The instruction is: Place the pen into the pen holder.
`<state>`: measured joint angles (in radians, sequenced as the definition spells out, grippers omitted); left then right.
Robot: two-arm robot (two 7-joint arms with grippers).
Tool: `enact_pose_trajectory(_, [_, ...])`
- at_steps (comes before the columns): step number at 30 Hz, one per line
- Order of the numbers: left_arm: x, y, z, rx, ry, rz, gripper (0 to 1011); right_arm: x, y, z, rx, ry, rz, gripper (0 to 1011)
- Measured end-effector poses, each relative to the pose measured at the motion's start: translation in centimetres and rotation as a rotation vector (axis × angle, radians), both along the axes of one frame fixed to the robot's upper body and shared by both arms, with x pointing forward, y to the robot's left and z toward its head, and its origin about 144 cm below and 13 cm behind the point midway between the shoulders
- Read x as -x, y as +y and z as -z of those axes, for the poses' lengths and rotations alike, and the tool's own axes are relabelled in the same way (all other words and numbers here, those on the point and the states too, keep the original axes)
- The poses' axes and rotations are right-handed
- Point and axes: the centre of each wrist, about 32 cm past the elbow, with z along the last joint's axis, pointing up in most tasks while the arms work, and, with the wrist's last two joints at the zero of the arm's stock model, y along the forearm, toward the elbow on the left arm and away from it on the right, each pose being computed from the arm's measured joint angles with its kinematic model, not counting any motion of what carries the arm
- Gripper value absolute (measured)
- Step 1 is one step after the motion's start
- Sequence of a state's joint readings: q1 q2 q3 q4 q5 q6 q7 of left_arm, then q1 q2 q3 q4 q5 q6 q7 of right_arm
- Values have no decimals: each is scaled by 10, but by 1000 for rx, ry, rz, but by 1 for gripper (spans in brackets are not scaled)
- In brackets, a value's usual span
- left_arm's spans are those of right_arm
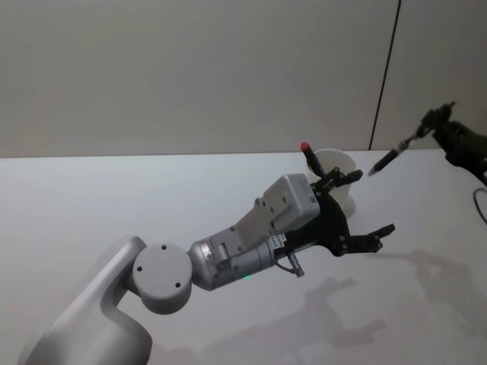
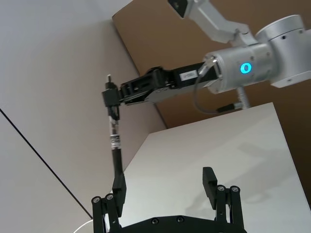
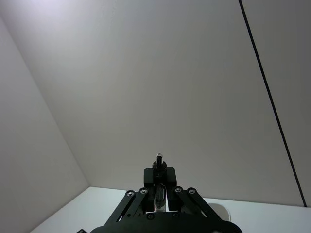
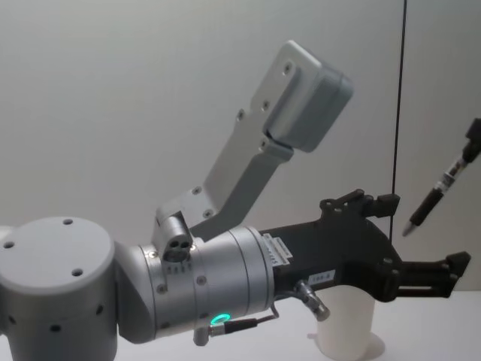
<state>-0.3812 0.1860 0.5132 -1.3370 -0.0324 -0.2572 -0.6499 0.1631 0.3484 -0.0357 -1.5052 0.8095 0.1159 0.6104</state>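
The pen holder [image 1: 340, 162] is a white paper cup standing at the far middle of the table, also seen low in the chest view [image 4: 346, 320]. A dark pen with a red tip [image 1: 307, 154] rises at the cup's left rim. My left gripper [image 1: 371, 204] hangs open just in front of and to the right of the cup, with nothing between its fingers [image 2: 118, 187]. Off to the right and higher up, my right gripper [image 1: 443, 128] is shut on the top end of a second slim dark pen [image 1: 390, 157], which slants down towards the cup [image 2: 115, 145].
The white table [image 1: 114, 205] stretches out to the left and front. A plain wall with a thin black vertical line [image 1: 384, 76] stands behind it. The left arm's grey forearm [image 4: 285, 120] looms large in the chest view.
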Motion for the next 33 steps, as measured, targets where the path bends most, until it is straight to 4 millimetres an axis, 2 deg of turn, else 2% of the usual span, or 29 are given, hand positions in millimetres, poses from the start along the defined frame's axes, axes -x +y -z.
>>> enact_pose_trajectory(16, [0, 0, 0, 0, 0, 0, 1002, -61, -2, -3, 96, -21, -43, 131])
enact_pose_trajectory(33, [0, 0, 0, 0, 0, 0, 1003, -113, 1, 2, 162, 7, -106, 130])
